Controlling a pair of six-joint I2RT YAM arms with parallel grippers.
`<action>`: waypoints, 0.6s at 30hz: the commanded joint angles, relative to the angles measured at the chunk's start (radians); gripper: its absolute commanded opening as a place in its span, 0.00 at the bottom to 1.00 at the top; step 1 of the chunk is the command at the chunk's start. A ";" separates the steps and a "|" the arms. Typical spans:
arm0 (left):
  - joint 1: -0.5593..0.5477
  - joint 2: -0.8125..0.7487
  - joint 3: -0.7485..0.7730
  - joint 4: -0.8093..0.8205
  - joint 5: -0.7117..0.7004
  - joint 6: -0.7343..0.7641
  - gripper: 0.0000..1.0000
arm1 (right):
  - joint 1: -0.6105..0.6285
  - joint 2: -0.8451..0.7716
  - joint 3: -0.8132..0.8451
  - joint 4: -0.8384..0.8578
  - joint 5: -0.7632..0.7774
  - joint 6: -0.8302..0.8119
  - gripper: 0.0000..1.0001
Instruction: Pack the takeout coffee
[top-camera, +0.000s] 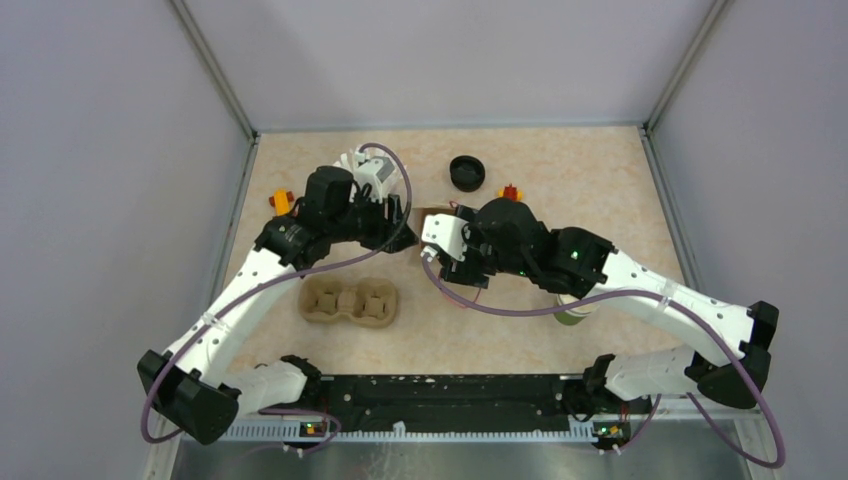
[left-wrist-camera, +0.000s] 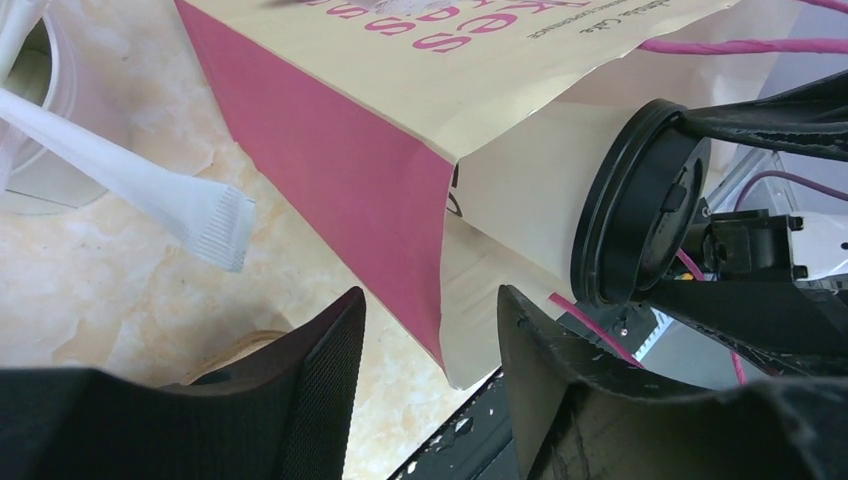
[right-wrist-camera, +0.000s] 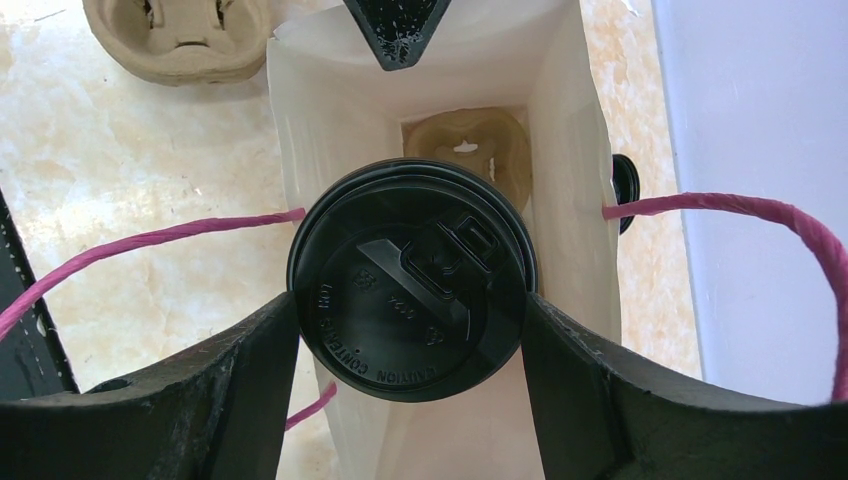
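At the far left of your table (top-camera: 600, 165) a small orange piece (top-camera: 282, 201) lies by the edge. Just right of it a white cup of straws (top-camera: 360, 165) stands behind your left arm, one flattened straw wrapper (left-wrist-camera: 150, 185) poking out close to the bag. Nearer you, a cardboard cup carrier (top-camera: 350, 300) sits apart from everything.

Your left gripper (left-wrist-camera: 430, 293) has its jaws parted around the corner edge of the paper bag (left-wrist-camera: 330, 150). There is a gap on both sides, so it pinches nothing. One of its fingertips (right-wrist-camera: 398, 25) shows at the bag's far rim.

The bag stands open in the middle, between your two grippers. A moulded cardboard insert (right-wrist-camera: 465, 145) lies at its bottom, and the pink cord handles (right-wrist-camera: 150, 240) trail out on either side.

The takeout coffee (right-wrist-camera: 412, 285) sits at the bag's mouth, black lid up. Your right gripper (right-wrist-camera: 410, 305) is clamped on it, one finger pressed to each side of the lid. You cannot tell how deep the cup's body reaches.

Behind the bag lies a loose black lid (top-camera: 467, 172), and right of that a second orange piece (top-camera: 512, 192). A green cup (top-camera: 572, 314) stands half hidden under your right arm.
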 joint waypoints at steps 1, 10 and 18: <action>0.005 -0.001 -0.011 0.051 -0.014 0.008 0.57 | 0.010 0.002 0.032 0.014 -0.002 -0.013 0.62; 0.004 0.004 -0.025 0.088 -0.004 0.011 0.28 | 0.013 0.002 0.040 0.036 0.044 -0.049 0.62; 0.005 -0.012 -0.043 0.104 0.067 0.065 0.10 | 0.013 0.061 0.124 0.003 0.074 -0.154 0.62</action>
